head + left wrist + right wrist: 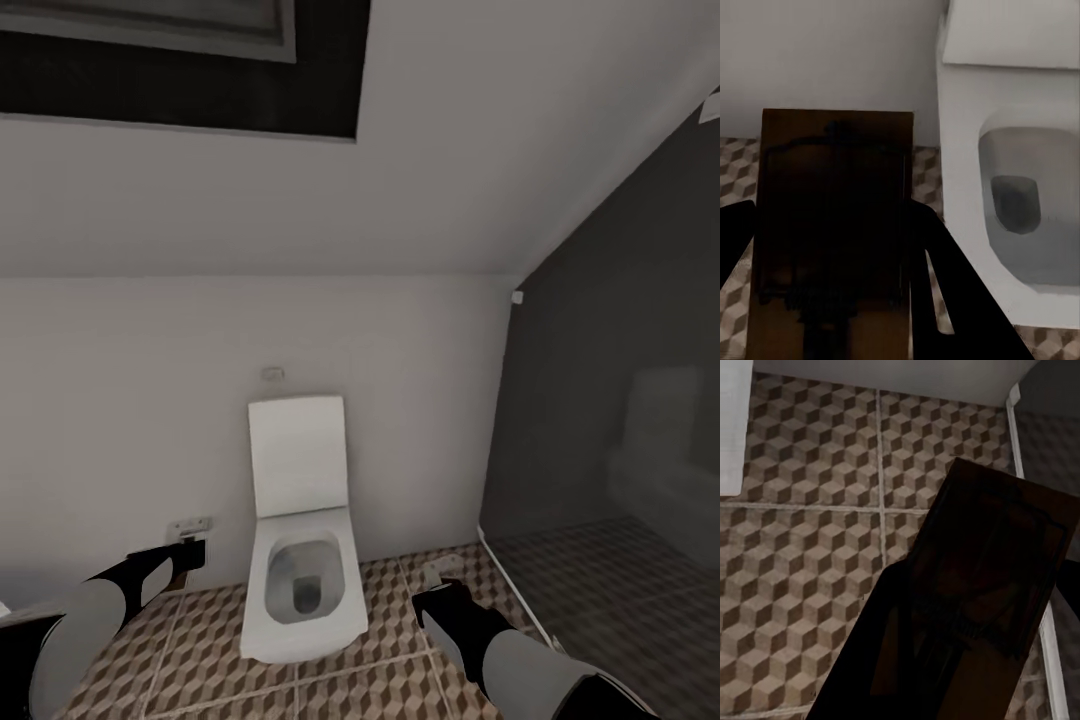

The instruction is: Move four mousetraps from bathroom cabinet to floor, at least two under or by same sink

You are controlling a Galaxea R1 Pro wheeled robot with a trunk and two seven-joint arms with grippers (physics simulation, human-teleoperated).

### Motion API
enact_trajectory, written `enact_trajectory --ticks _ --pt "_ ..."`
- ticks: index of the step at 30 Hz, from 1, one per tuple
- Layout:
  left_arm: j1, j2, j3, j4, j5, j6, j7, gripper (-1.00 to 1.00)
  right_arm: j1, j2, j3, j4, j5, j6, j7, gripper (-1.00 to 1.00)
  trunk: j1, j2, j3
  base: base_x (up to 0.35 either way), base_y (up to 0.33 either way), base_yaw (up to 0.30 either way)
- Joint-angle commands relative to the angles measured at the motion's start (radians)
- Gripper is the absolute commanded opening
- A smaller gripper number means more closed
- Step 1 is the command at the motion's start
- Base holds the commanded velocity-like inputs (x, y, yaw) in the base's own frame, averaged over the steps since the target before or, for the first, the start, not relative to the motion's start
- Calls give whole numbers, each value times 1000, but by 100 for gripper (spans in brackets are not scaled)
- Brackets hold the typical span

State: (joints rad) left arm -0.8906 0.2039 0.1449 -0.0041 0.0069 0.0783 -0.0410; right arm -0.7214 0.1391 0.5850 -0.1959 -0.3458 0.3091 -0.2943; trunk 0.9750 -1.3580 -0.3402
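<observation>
My left gripper (184, 553) is shut on a mousetrap (832, 225), a flat brown board with dark wire parts, held above the bathroom floor (735, 180) left of the toilet. My right gripper (440, 590) is shut on a second mousetrap (990, 592), held tilted over the cube-patterned floor (810, 547) right of the toilet. In the head view the tiles (380, 680) spread between both arms. The cabinet and the sink are out of view.
A white toilet (298, 560) with its lid up stands against the white wall, between my arms. A dark glass partition (610, 420) with a white base strip (1015, 427) closes off the right. A small wall plate (190, 524) sits above the toilet.
</observation>
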Motion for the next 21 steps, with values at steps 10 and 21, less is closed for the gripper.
enact_trajectory --ticks 10,21 --pt "-1 0 7 -1 -2 5 -5 -100 -1 -2 5 -2 -9 6 -5 -100 0 -1 -1 0 0 206" --pt "-1 -3 7 -1 -2 6 -4 -100 -1 -3 6 -2 -9 5 -6 -100 0 -1 -1 0 -97 13"
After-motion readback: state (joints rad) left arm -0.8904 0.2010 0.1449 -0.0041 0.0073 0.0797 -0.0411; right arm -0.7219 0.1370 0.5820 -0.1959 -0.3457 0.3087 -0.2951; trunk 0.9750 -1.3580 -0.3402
